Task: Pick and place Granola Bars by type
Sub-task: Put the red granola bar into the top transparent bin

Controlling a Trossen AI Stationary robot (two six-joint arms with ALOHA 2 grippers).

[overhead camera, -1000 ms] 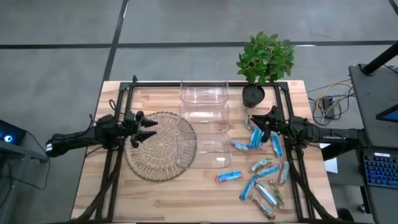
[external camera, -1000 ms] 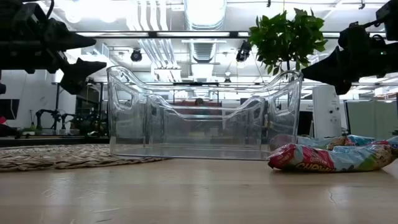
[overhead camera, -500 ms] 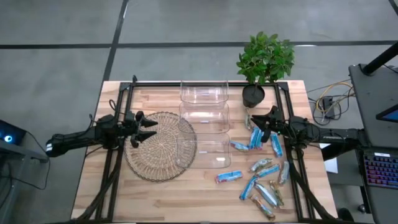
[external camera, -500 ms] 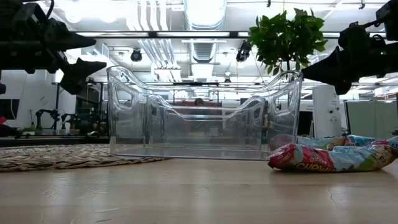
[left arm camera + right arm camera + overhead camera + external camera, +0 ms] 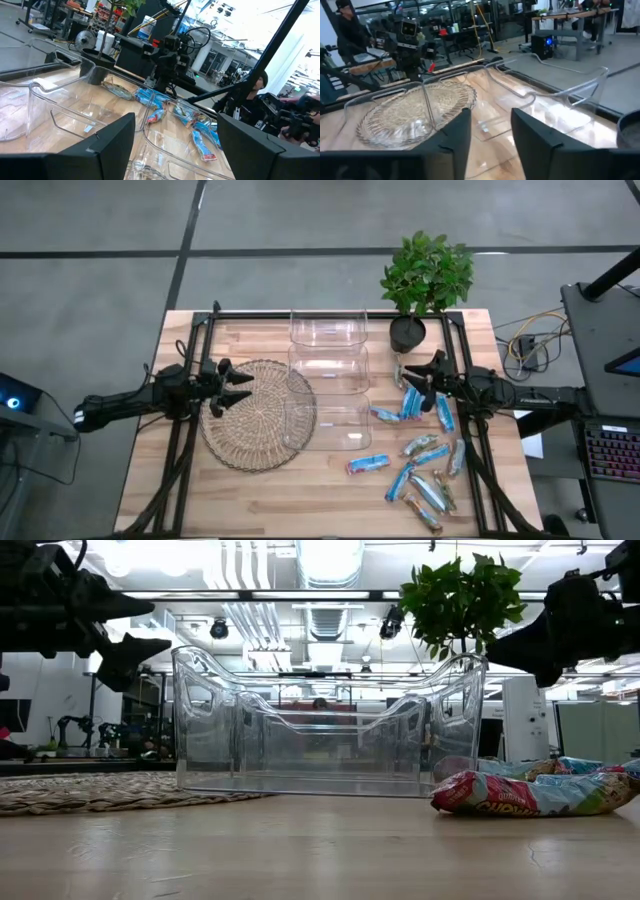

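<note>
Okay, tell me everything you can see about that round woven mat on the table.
The round woven mat looks like pale wicker or straw, coiled in rings, lying flat on the wooden table on its left side. Its right edge sits under the clear bins. The left gripper hovers over its left part, open. Nothing lies on its bare weave.

We see a clear bin [image 5: 328,725] on the worktop [image 5: 300,850], a woven mat [image 5: 90,790] toward its left edge, wrapped granola bars [image 5: 530,792] toward its right edge, both grippers hanging above.
</note>
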